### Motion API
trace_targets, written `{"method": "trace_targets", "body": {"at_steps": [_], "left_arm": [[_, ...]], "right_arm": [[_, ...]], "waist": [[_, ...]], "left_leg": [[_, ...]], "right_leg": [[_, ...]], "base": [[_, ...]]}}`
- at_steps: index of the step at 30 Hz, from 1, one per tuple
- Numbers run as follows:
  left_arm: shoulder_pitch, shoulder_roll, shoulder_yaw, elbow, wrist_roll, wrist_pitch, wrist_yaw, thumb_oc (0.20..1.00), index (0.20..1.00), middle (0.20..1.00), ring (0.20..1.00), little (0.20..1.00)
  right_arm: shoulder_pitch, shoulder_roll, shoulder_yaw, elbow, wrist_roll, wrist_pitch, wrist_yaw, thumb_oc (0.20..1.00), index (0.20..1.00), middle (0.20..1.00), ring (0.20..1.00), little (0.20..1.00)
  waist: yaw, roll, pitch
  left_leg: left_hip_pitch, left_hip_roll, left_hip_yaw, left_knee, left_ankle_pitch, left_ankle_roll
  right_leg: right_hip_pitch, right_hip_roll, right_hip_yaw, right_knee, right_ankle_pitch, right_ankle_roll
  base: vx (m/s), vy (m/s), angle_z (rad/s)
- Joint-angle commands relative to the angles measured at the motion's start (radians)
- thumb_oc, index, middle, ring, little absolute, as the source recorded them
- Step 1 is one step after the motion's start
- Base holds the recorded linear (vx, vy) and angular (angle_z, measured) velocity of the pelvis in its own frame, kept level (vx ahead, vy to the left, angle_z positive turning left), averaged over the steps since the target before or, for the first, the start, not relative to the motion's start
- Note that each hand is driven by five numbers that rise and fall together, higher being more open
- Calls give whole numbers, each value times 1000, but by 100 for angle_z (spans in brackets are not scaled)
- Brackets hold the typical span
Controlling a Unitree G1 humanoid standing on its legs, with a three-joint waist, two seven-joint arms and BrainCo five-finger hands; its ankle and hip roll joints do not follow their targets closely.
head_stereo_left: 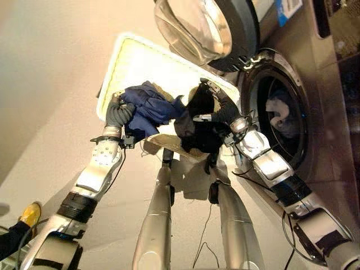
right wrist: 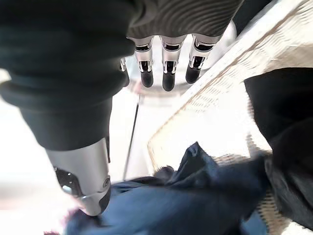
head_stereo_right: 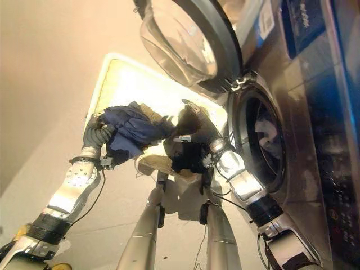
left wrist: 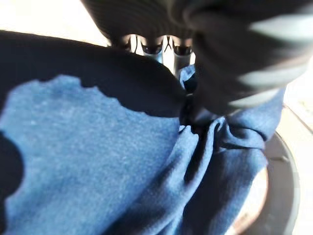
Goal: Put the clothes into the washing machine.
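A dark blue garment (head_stereo_left: 151,109) hangs bunched over the woven laundry basket (head_stereo_left: 125,59). My left hand (head_stereo_left: 118,115) is at its left end, and in the left wrist view the blue cloth (left wrist: 122,161) gathers into folds under the curled thumb, so the hand is shut on it. A black garment (head_stereo_left: 198,134) lies heaped at the basket's near right corner. My right hand (head_stereo_left: 220,108) hovers over it, close to the washing machine's opening (head_stereo_left: 278,121). Its fingers (right wrist: 166,71) are straight and hold nothing. The blue garment (right wrist: 195,200) shows below them.
The washer's round glass door (head_stereo_left: 205,25) stands swung open above the basket's far right. A pale cloth (head_stereo_left: 279,108) lies inside the drum. A person's yellow shoe (head_stereo_left: 31,214) is on the floor at the lower left.
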Motion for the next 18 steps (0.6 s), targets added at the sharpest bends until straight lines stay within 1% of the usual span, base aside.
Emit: {"method": "trace_targets", "body": {"at_steps": [1, 4, 7, 8, 10, 11, 12, 14, 18], "left_arm": [[-20, -19, 13, -130, -8, -18, -94, 200, 200, 200, 200, 200], [-12, -8, 5, -181, -21, -22, -152, 200, 200, 200, 200, 200], [-16, 5, -13, -206, 13, -31, -175, 200, 200, 200, 200, 200], [-25, 11, -22, -216, 17, -33, -194, 200, 200, 200, 200, 200], [-37, 26, -32, -233, 16, -31, -214, 200, 200, 200, 200, 200], [-41, 33, -37, -240, 10, -33, -224, 200, 200, 200, 200, 200], [-45, 39, -45, -253, 7, -36, -237, 200, 200, 200, 200, 200], [-53, 48, -66, -265, 0, -43, -253, 200, 200, 200, 200, 200], [-75, 48, -114, -261, 4, -50, -270, 200, 200, 200, 200, 200]], "right_arm": [[-31, -54, 32, -39, -114, -15, -23, 1000, 1000, 1000, 1000, 1000], [-44, -60, 58, -38, -153, -11, 2, 1000, 1000, 1000, 1000, 1000], [-60, -70, 96, -39, -166, 2, 77, 1000, 1000, 1000, 1000, 1000], [-73, -80, 118, -49, -167, 23, 122, 1000, 1000, 1000, 1000, 1000], [-85, -99, 152, -60, -153, 66, 182, 1000, 1000, 1000, 1000, 1000], [-87, -106, 165, -65, -129, 81, 209, 1000, 1000, 1000, 1000, 1000], [-84, -119, 189, -80, -58, 120, 244, 1000, 1000, 1000, 1000, 1000], [-72, -118, 218, -87, 27, 150, 288, 1000, 1000, 1000, 1000, 1000], [-51, -90, 251, -89, 188, 175, 336, 1000, 1000, 1000, 1000, 1000]], "waist": [[-15, 97, -12], [-6, 100, -12], [-3, 98, -12], [-3, 94, -12], [-3, 90, -12], [-4, 88, -12], [-5, 84, -12], [-8, 79, -12], [-15, 74, -12]], "left_leg": [[0, -104, 50, -6, 34, 86], [10, -109, 47, -11, 34, 91], [19, -110, 45, -15, 34, 93], [20, -111, 45, -15, 33, 93], [25, -110, 48, -18, 33, 94], [26, -110, 49, -19, 34, 95], [29, -108, 52, -22, 35, 95], [34, -105, 56, -27, 37, 96], [39, -103, 64, -34, 40, 98]], "right_leg": [[92, 10, -19, -24, 0, 70], [105, 5, -27, -33, 3, 73], [114, 4, -28, -41, 7, 75], [116, 4, -27, -44, 9, 76], [121, 4, -26, -51, 13, 77], [123, 5, -26, -54, 14, 77], [126, 7, -24, -59, 16, 77], [131, 8, -23, -65, 19, 77], [134, 11, -17, -75, 24, 76]], "base": [[-9, -24, 16], [-7, -24, 16], [0, -5, 5], [0, 0, 0], [0, 0, 0], [0, 0, 0], [0, 0, 0], [0, 0, 0], [-1, 19, -1]]}}
